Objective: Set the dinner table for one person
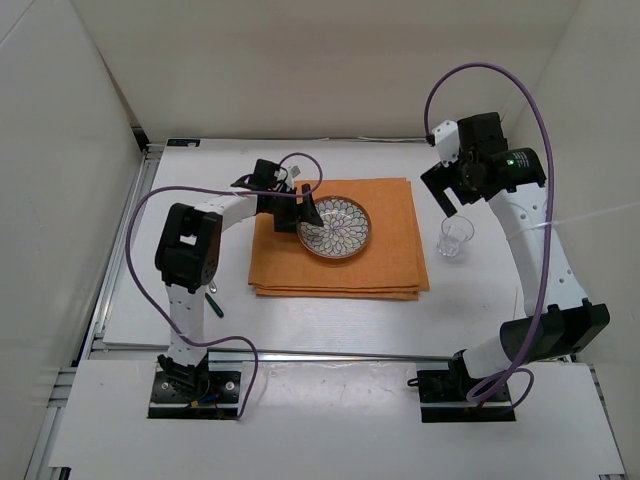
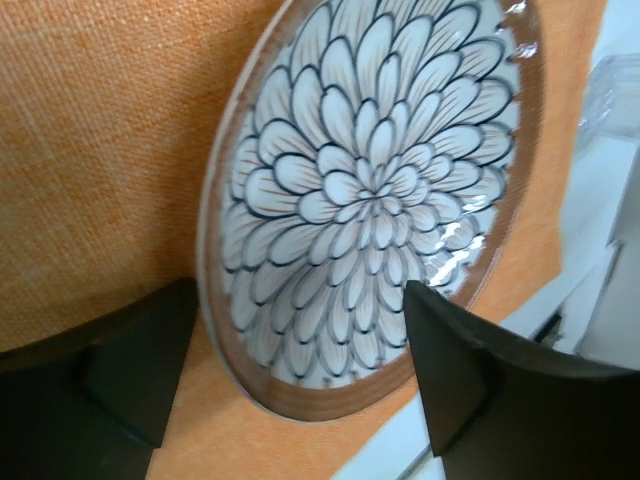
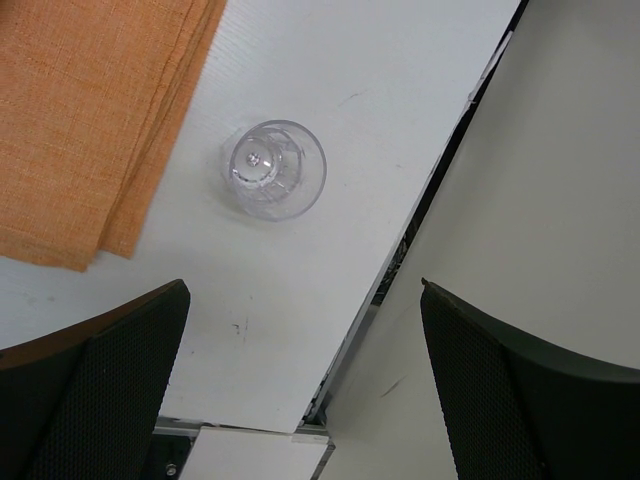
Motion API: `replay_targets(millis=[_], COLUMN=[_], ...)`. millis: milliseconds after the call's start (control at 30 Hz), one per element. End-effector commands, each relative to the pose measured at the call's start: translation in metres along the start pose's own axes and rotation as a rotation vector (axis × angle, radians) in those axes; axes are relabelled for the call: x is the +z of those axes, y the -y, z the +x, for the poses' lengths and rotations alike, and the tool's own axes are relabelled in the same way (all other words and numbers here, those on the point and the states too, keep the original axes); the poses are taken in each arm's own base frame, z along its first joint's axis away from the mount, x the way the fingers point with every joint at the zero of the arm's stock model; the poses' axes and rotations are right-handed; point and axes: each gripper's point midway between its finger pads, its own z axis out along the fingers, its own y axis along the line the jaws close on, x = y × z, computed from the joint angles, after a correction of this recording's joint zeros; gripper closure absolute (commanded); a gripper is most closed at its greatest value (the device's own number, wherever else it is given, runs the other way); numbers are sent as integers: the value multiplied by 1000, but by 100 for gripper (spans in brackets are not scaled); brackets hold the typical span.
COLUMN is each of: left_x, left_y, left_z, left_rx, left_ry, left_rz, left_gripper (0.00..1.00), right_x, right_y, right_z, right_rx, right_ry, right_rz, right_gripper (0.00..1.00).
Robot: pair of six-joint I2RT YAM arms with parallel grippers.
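A round plate with a dark petal pattern and a brown rim lies on the orange cloth placemat in the middle of the white dinner table. My left gripper is open at the plate's left rim. In the left wrist view the plate lies flat on the mat, its near rim between the two spread fingers. A clear drinking glass stands on the table just right of the placemat. My right gripper is open and empty, above and behind the glass.
White walls close in the table on the left, back and right; the right wall is close to the glass. A small dark green object lies beside the left arm's column. The placemat's corner shows in the right wrist view.
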Motion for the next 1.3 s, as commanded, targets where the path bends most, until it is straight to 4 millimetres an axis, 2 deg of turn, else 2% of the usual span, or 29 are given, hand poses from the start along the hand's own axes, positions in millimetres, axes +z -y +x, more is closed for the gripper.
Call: replay_targets(millis=[0,100,133,200,233,267,333,367,400,433,467,500,600,633,733,767,833,900,1000,1033,1267], left_x=[-27,-55,-62,-88,-97,-109,-129,-141,-148,-160,-171,-187,-224,-235,-251,-259,-271,-282,-288,-294,-301], left_y=[27,37,37,42,43,39,32,16,4,-7,-17,-37,-66,-67,-90,-90,-99,-99,-100,-100,-105], left_z=[-17,-37,-42,-61,-66,-74,-80,-86,-87,-83,-86,-91,-85,-83,-74,-75,-72,-71,-65,-65,-47], left_rx=[66,78,89,107,117,124,170,161,159,171,175,160,187,223,211,226,197,202,206,202,179], left_ry=[66,129,147,202,213,234,247,259,259,250,267,300,341,348,338,353,359,375,372,385,373], left_rz=[24,57,58,64,71,60,18,-18,-54,-93,-127,-177,-299,-324,-414,-447,-475,-496,-526,-532,-569], left_gripper=[3,0,0,0,0,0,0,0,0,0,0,0,0,0,0,0,0,0,0,0,0], right_x=[-2,4,11,23,36,47,57,64,72,77,83,90,100,101,113,117,127,136,146,151,171], right_y=[-3,-18,-27,-34,-44,-43,-45,-52,-46,-49,-48,-47,-52,-52,-59,-60,-71,-80,-88,-89,-87], right_z=[-6,0,10,19,37,37,48,55,57,55,58,57,53,50,50,48,60,63,69,69,77], right_rx=[11,-34,-55,-85,-131,-138,-185,-197,-186,-176,-179,-169,-168,-167,-186,-197,-199,-196,-185,-185,-157], right_ry=[35,23,-4,-25,-70,-59,-72,-86,-87,-76,-83,-79,-58,-44,-36,-29,-66,-75,-97,-100,-116], right_rz=[-24,-102,-130,-143,-172,-161,-167,-188,-174,-197,-198,-200,-241,-243,-272,-279,-317,-356,-385,-387,-391], right_gripper=[0,0,0,0,0,0,5,7,9,9,13,14,24,25,26,26,29,30,35,35,36])
